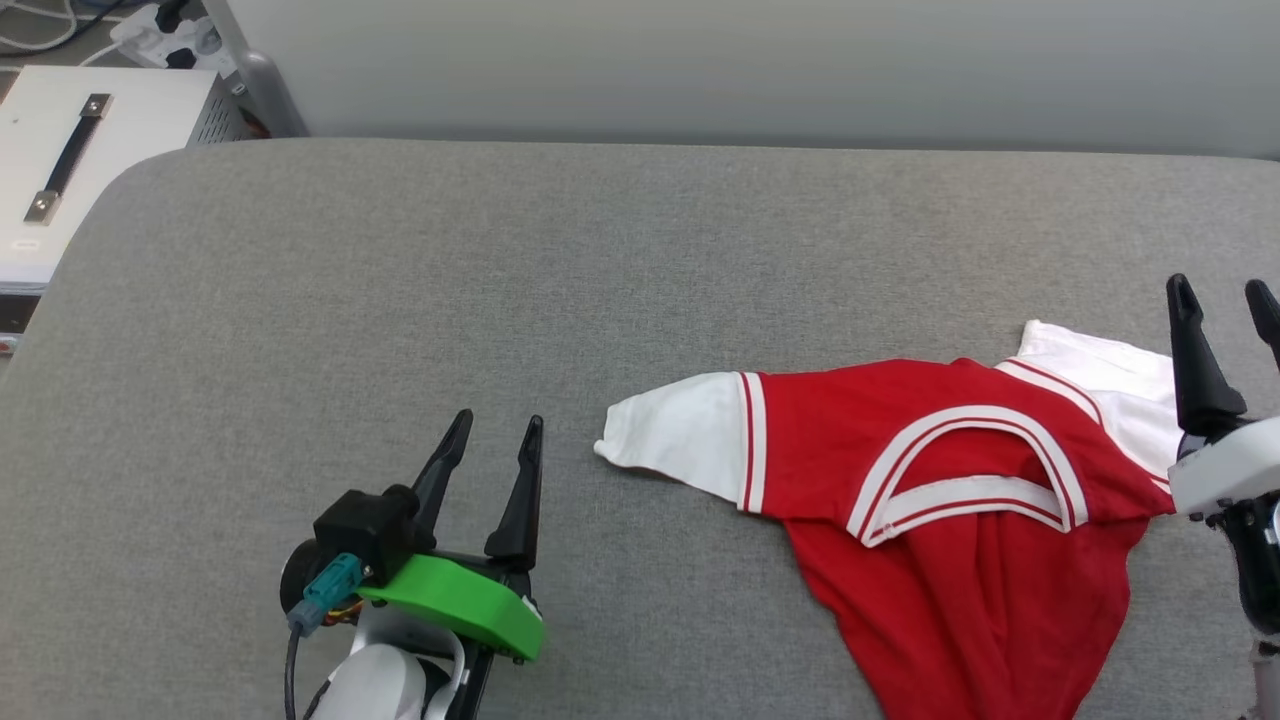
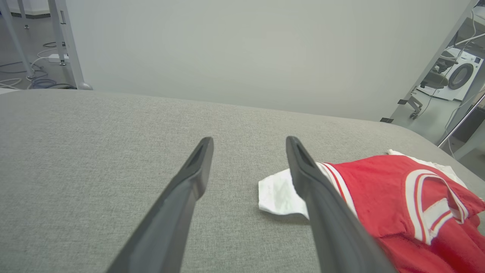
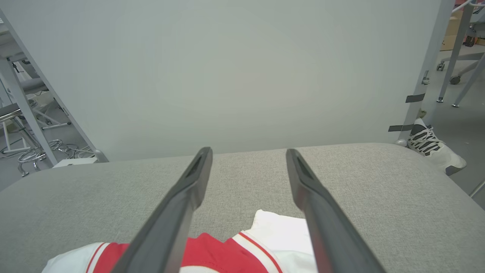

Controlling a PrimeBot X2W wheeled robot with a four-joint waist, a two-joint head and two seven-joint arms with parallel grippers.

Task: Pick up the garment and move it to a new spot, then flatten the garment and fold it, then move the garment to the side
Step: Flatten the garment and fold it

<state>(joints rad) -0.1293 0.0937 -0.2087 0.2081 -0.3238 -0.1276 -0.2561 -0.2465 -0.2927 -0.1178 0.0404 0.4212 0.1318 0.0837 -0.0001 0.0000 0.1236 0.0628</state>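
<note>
The garment [image 1: 930, 470], a red jersey shirt with white sleeves and striped trim, lies rumpled on the grey padded table [image 1: 500, 280] at the right, collar up and hem running off the near edge of the head view. My left gripper [image 1: 495, 430] stands open to the left of the white sleeve, apart from it. Over the garment's right sleeve my right gripper [image 1: 1225, 300] stands open and holds nothing. In the left wrist view the garment [image 2: 382, 189] lies to the right of my left gripper [image 2: 248, 146]. The right wrist view has the garment [image 3: 280, 239] below my right gripper [image 3: 248, 155].
A pale wall panel [image 1: 700, 60] stands behind the table. A white cabinet [image 1: 90, 150] with a handle sits off the far left corner. In the right wrist view a person's shoe [image 3: 432, 146] rests on the floor past the table's right end.
</note>
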